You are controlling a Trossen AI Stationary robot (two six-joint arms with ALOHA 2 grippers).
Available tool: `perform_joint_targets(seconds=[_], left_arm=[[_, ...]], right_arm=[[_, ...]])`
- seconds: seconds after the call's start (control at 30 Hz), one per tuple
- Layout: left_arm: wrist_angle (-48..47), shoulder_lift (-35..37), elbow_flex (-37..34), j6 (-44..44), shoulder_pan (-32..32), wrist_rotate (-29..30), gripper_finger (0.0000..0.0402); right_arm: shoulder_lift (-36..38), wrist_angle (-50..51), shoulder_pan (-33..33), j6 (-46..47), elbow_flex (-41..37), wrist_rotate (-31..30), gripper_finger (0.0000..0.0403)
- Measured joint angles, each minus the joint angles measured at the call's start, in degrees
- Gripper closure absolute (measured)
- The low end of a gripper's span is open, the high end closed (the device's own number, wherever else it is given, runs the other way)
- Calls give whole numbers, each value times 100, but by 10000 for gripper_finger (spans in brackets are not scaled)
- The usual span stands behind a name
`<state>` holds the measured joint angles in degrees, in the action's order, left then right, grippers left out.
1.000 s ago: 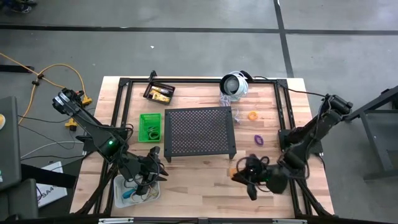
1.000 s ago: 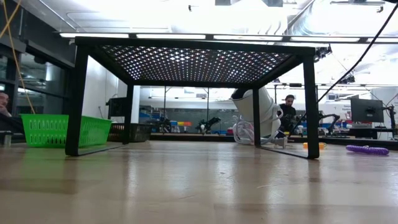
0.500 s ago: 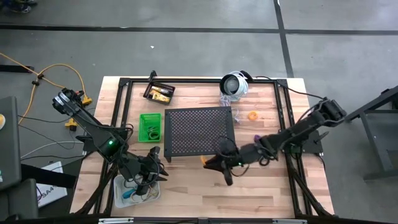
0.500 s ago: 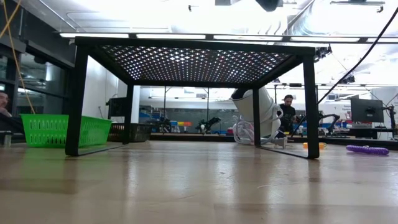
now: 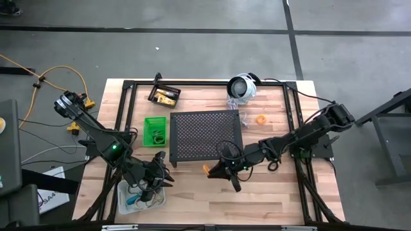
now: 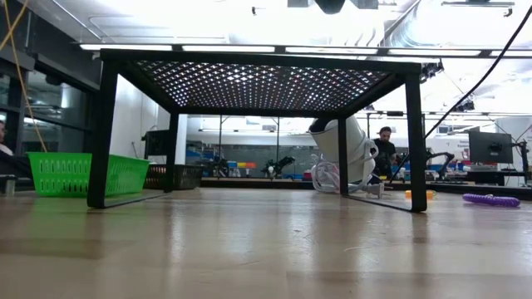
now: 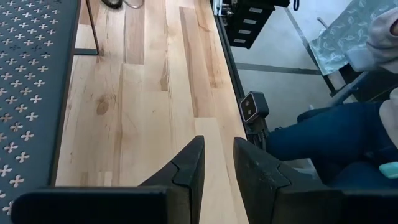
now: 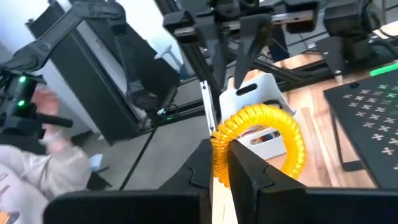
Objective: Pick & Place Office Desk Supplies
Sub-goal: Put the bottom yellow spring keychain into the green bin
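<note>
Right gripper clamped on orange loop, held above the wood just in front of the perforated stand. Left gripper parted, empty (beside clear bin).

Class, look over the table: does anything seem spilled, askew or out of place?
Nothing looks spilled or damaged. Two loops lie loose right of the stand: an orange one and a purple one, not in any bin. The right tool is shut on an orange loop; the left tool hangs over the clear bin.
</note>
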<state>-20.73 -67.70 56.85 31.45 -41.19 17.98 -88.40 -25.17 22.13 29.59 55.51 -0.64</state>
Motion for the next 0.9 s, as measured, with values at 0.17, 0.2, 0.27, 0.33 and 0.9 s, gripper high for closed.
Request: perform_joint_targets(seconds=[0.17,0.2,0.27,0.33,0.9], left_arm=[[3,0,1,0,-2,0,320],[17,0,1,-1,-1,-1,320],[35,0,1,0,0,0,320],[42,0,1,0,0,-1,320],[48,0,1,-1,13,0,320]], right_arm=[[0,0,-2,-99,0,228,382],[0,0,-2,-102,0,255,382],[0,-2,0,-103,0,259,382],[0,-1,0,-103,0,273,382],[0,-39,0,-138,-2,382,382]])
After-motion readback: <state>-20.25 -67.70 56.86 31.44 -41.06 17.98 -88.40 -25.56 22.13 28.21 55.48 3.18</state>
